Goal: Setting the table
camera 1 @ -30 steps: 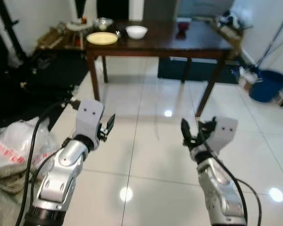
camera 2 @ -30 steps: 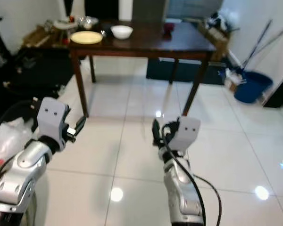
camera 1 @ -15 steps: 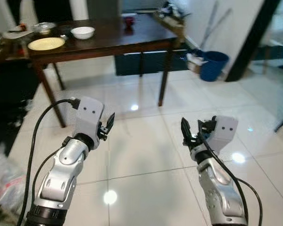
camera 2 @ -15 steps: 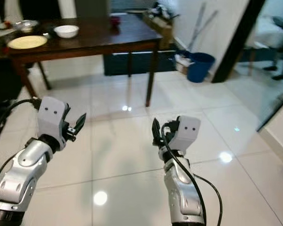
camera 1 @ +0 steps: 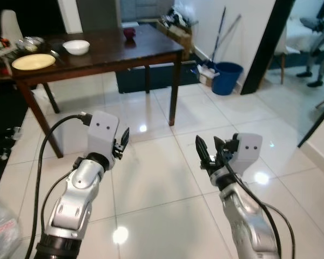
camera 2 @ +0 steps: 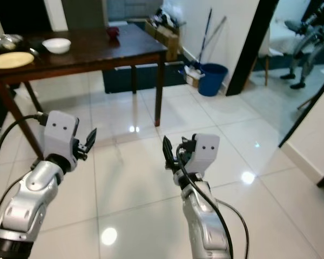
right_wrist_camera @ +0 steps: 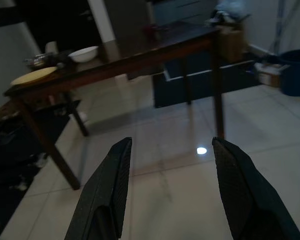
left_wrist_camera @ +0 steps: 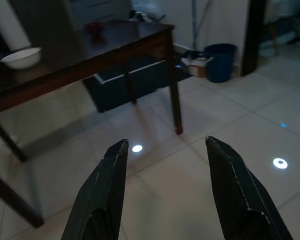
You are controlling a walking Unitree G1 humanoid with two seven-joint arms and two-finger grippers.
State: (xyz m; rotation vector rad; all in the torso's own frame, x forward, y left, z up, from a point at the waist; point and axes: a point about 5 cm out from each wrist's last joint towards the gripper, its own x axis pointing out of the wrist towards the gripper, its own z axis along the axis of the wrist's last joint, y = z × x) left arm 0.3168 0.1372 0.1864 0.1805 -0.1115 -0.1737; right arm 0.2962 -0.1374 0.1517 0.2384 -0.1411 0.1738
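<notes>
Both arms raised over white tile floor. Left gripper and right gripper spread wide, empty. Far left: dark table bearing yellow plate, white bowl.

No readable text here: no label, brand, number or sign can be made out on anything in view. A crumpled plastic bag at the near left corner of the floor carries some red print, but it's too blurred and too small to read.
</notes>
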